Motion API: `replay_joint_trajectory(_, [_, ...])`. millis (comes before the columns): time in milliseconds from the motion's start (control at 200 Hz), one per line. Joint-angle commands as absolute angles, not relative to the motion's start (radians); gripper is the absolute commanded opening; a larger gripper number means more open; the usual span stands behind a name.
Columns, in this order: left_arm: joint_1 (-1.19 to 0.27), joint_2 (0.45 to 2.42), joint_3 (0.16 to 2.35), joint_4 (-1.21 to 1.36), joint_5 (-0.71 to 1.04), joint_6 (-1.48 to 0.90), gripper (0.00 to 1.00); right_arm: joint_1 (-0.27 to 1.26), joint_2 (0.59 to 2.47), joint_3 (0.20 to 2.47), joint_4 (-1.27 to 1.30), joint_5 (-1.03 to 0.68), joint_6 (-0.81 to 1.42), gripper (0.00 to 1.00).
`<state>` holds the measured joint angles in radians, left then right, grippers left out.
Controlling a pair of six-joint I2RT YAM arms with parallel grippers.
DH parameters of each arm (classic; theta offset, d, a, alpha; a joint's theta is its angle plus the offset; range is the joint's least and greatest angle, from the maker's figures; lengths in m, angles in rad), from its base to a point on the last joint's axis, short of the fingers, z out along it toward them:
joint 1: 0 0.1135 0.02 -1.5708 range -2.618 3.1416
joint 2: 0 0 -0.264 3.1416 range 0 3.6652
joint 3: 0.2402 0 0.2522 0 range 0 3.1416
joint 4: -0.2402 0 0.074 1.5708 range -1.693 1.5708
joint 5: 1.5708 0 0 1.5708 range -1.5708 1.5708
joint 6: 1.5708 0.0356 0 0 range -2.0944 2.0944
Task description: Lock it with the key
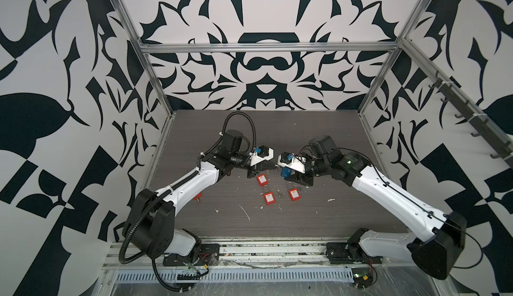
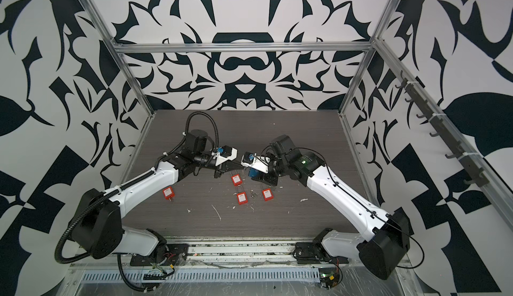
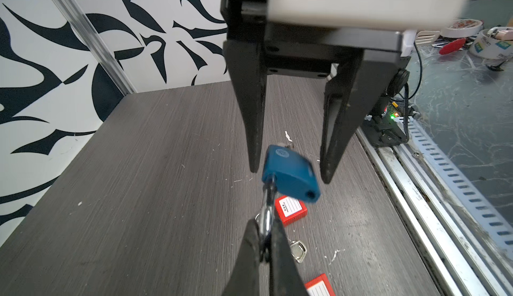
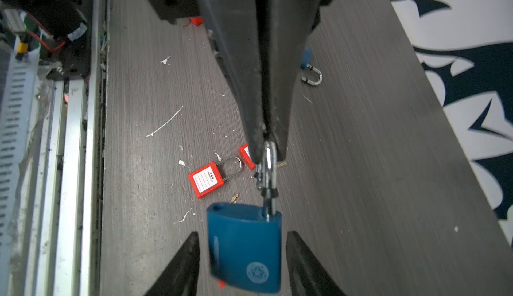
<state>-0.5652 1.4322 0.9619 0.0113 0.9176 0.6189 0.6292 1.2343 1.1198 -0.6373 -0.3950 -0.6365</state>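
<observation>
Left wrist view gives you the grey table (image 3: 138,183) first. Your left claw (image 3: 266,225) is clenched on the shackle (image 4: 269,158) of the blue lock (image 4: 244,247), holding it above the table. Your right claw (image 3: 290,175) is released, spread either side of the lock's body. Red locks (image 1: 269,198) lie on the table beneath, with a key (image 3: 298,250) between two of them.

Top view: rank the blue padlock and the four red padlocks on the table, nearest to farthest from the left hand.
1. blue padlock: its shackle is pinched in the left hand.
2. nearest red padlock: on the table just camera-side of the tips.
3. middle red padlock and right red padlock: further toward the camera; too close to call.
4. lone red padlock: far left, by the left forearm.
</observation>
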Motion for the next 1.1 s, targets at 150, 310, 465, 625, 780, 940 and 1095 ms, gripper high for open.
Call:
replay_joint_trajectory(150, [-0.573, 1.44, 0.892, 0.231, 0.988, 0.434, 0.0, 0.63, 1.2, 1.188, -0.734, -0.311, -0.649, 0.72])
replay_joint_trajectory(310, [-0.589, 1.424, 0.88, 0.236, 0.979, 0.433, 0.0, 0.63, 1.17, 1.164, -0.73, -0.304, -0.697, 0.64])
replay_joint_trajectory(465, [-0.6, 1.41, 0.869, 0.233, 0.977, 0.433, 0.0, 0.63, 1.2, 1.178, -0.734, -0.326, -0.703, 0.53])
replay_joint_trajectory(625, [-0.606, 1.393, 0.858, 0.229, 0.976, 0.433, 0.0, 0.63, 1.228, 1.183, -0.732, -0.382, -0.7, 0.46])
replay_joint_trajectory(780, [-0.607, 1.373, 0.845, 0.229, 0.969, 0.433, 0.0, 0.629, 1.235, 1.188, -0.74, -0.422, -0.703, 0.33])
replay_joint_trajectory(940, [-0.608, 1.36, 0.841, 0.229, 0.968, 0.434, 0.0, 0.63, 1.248, 1.206, -0.778, -0.449, -0.709, 0.23])
replay_joint_trajectory(1095, [-0.609, 1.361, 0.843, 0.227, 0.978, 0.433, 0.0, 0.63, 1.25, 1.207, -0.772, -0.455, -0.701, 0.18])
